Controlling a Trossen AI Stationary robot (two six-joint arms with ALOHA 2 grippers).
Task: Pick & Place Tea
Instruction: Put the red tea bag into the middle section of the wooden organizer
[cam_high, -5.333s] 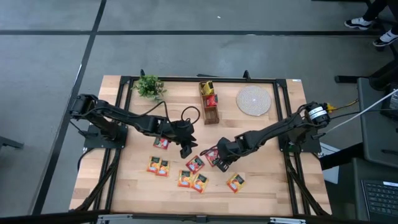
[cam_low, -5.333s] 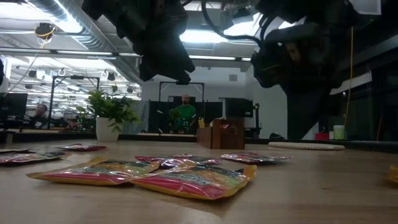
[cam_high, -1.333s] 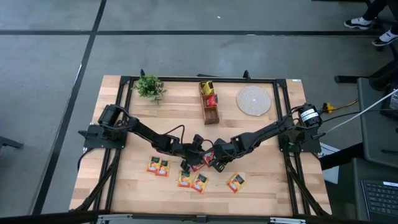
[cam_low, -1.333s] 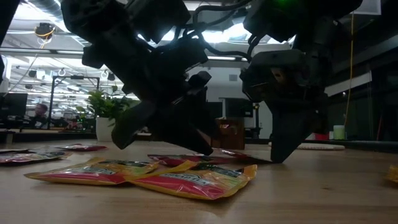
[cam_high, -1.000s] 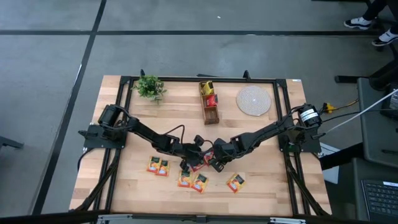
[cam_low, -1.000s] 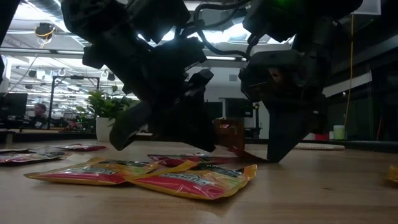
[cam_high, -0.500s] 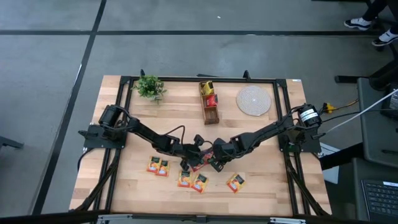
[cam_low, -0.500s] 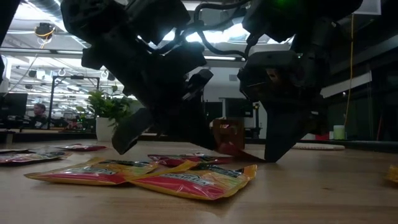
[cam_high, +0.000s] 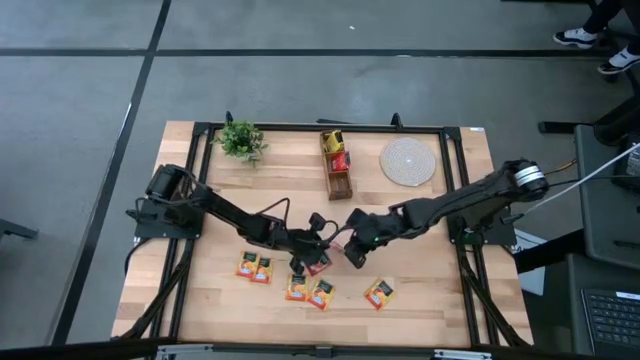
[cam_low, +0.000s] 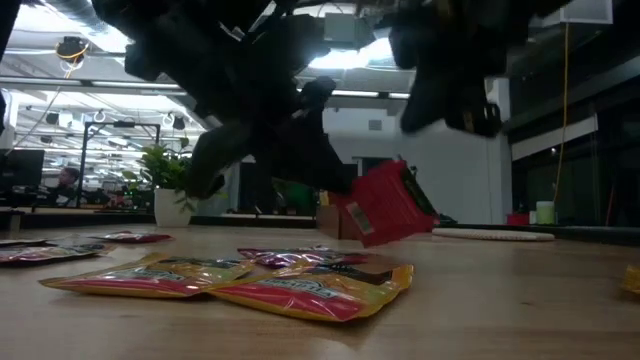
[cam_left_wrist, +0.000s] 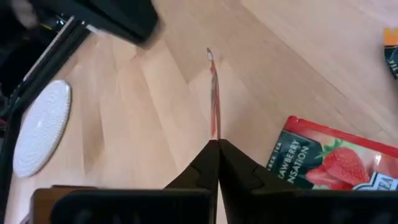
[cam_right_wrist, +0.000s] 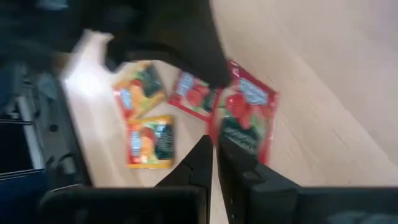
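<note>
Where arms cross, sachet (cam_low: 385, 205) half hidden

Desk (cam_high: 220, 300): we see pale wood planks in a black frame.
Far edge: we find a potted plant (cam_high: 240, 139), a brown wooden box (cam_high: 338, 172) and a round woven mat (cam_high: 408, 161).
Near half: we count tea sachets (cam_high: 310, 291) lying flat, namely an orange pair (cam_high: 254, 267) toward the left, a middle pair, and a single one (cam_high: 379, 292) toward the right.
</note>
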